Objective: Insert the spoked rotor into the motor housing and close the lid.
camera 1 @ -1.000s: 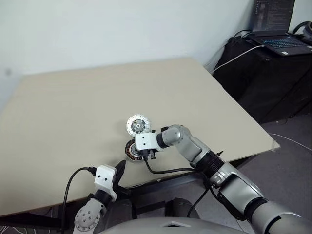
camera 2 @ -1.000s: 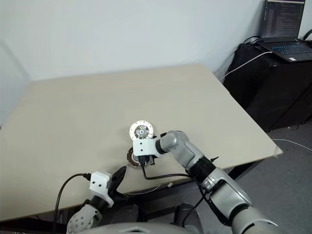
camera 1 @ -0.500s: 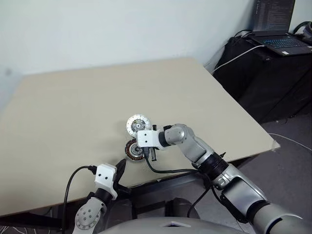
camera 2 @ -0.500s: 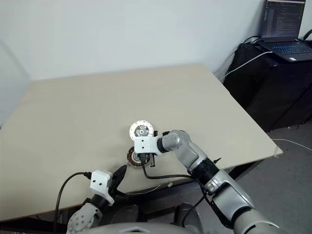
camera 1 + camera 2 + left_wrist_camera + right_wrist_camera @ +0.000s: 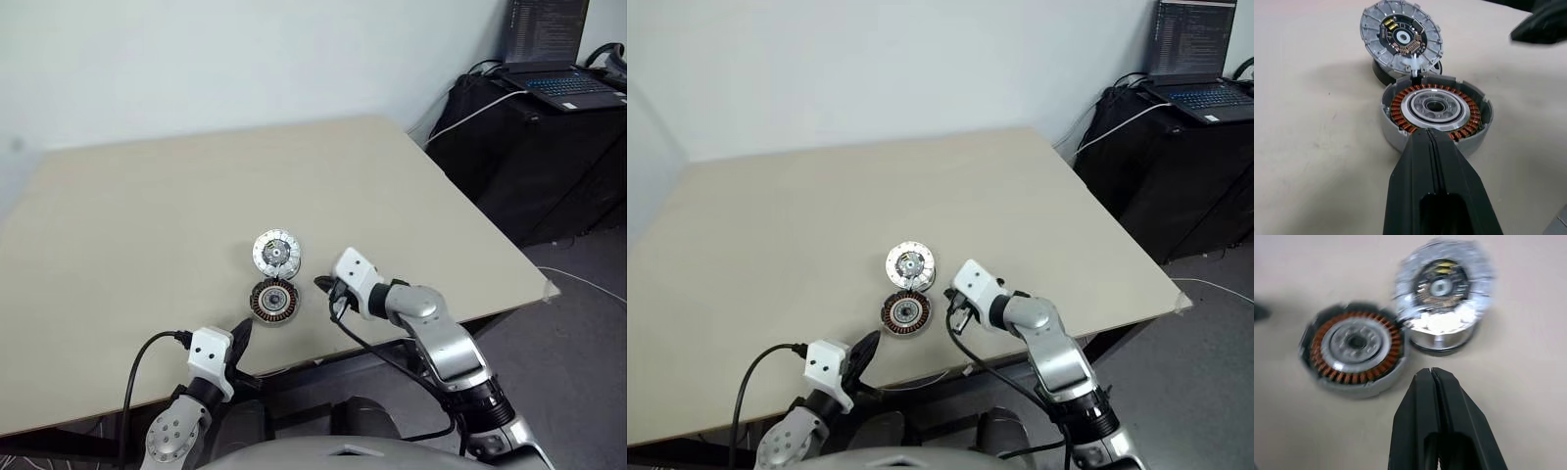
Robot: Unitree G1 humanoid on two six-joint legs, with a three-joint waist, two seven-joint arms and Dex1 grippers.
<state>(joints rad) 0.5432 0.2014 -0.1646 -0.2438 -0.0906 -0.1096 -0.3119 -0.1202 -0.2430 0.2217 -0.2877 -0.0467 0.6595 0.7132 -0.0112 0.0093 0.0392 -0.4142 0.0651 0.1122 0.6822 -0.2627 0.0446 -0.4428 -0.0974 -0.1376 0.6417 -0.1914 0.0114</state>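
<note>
The motor housing (image 5: 273, 301) lay flat on the desk (image 5: 147, 215) near its front edge, open face up, copper windings ringing a grey centre; the lid (image 5: 277, 252) sat just behind it, touching or nearly so, propped at a slight tilt on something dark beneath, its segmented face up; whether that dark thing was the spoked rotor could not be told. Both discs were round, so neither had a long axis across the desk; each one's axis stood roughly upright. The right gripper (image 5: 331, 305) hung just beside the housing, fingers (image 5: 1437, 396) pressed together on nothing; the left gripper (image 5: 242, 336) waited at the desk's edge, fingers (image 5: 1432, 152) likewise closed and empty. By my reading, closing came next; the lid should be gripped by its rim, turned face down, centred over the windings and lowered level.
</note>
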